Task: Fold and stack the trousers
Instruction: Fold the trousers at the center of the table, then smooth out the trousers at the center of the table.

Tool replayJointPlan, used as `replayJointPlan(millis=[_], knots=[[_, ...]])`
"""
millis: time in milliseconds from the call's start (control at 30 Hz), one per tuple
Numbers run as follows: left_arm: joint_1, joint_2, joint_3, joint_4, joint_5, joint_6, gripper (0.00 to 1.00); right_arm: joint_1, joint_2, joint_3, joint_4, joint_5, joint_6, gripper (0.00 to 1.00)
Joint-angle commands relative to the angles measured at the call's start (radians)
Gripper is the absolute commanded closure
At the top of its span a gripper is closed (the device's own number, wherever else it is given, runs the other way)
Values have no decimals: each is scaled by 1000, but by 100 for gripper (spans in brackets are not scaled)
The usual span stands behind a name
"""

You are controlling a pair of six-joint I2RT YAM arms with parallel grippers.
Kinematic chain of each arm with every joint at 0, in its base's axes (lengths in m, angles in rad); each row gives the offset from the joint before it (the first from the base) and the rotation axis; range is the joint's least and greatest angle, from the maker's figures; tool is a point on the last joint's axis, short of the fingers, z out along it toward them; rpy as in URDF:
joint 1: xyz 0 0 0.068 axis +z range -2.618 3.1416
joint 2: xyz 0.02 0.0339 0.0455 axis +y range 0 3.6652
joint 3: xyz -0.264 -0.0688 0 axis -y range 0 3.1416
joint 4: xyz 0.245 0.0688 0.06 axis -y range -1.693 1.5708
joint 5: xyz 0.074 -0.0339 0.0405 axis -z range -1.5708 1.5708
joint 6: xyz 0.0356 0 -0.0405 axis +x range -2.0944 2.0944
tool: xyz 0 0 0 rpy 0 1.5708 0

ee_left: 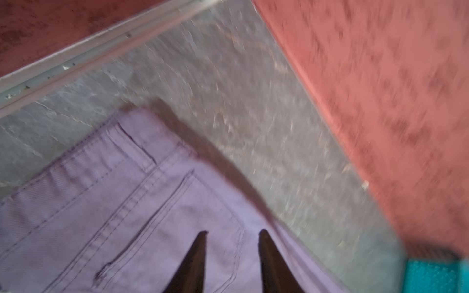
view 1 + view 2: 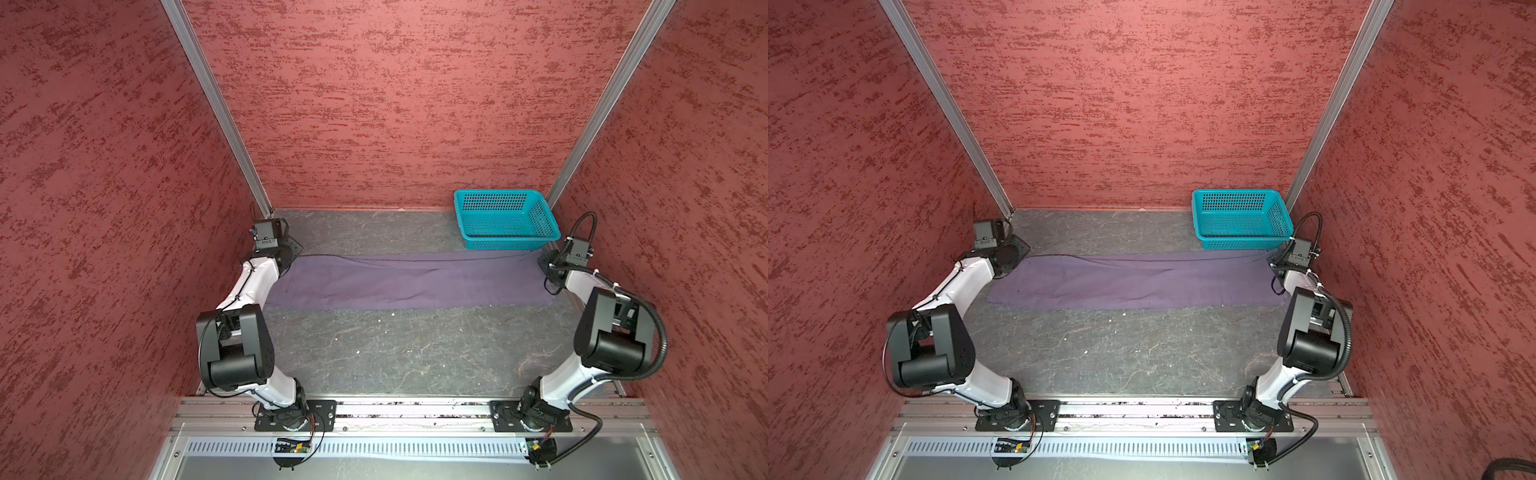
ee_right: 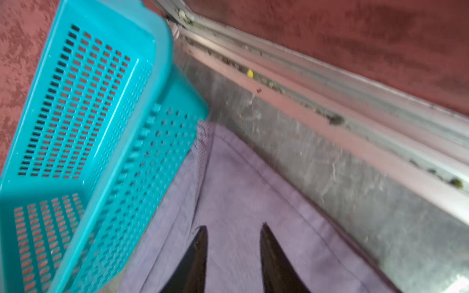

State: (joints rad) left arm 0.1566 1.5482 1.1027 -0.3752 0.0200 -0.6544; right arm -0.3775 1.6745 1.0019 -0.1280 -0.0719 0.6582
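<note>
**Trousers flat between both claws, both claws spread**

Trousers (image 2: 399,282) (image 2: 1133,286): muted purple, soft twill look. They lie flat on the bench (image 2: 395,353) as one long band running from the left claw to the right claw. Shallow wrinkles and one long crease run lengthwise near the middle. No cross fold yet.

Left claw (image 1: 232,232): fingers apart, with only flat cloth showing in the gap. It sits over the waist end. Waistband, a belt loop and a stitched back pocket are visible, and the tips are over the pocket. The waistband corner lies just beyond the tips. That view is blurred.

Right claw (image 3: 232,227): fingers also apart, nothing pinched, above the leg end. The stitched hem runs along one side of the tips and the leg corner lies just beyond them.

Edges:
- Teal mesh basket (image 2: 505,195) (image 3: 162,83) stands just beside the right claw, its near corner at the leg corner. Cannot tell whether it is touching or slightly overlapping.
- An aluminium rail (image 3: 330,101) and the red side wall (image 2: 685,249) are near the right claw's other side, with a narrow strip of bare bench between hem and rail.
- A side rail (image 1: 76,58) is near the left claw, past the waistband.

Room:
- A wide stretch of bare bench on the arm-base side of both claws.
- A thinner bare strip beyond the trousers up to the back wall (image 2: 395,124).
</note>
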Motion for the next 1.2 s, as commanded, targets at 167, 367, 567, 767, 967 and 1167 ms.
replayJointPlan(millis=[167,367,567,767,967,1167], knots=[[-43,1,-146,-12,38,-32,70,51,39,-3,-121,-44,-130,80],[27,29,-200,-1,45,-65,73,98,127,35,-187,-35,-155,87],[203,28,-254,22,123,-91,78,146,151,25,-245,-34,-178,94],[306,-19,-247,20,78,-80,79,196,82,-77,-277,-46,-175,97],[258,-107,-190,-47,-8,-54,81,225,-85,-195,-350,-29,-165,97],[-8,-192,-158,-72,-148,-16,77,222,-248,-152,-418,92,-170,98]])
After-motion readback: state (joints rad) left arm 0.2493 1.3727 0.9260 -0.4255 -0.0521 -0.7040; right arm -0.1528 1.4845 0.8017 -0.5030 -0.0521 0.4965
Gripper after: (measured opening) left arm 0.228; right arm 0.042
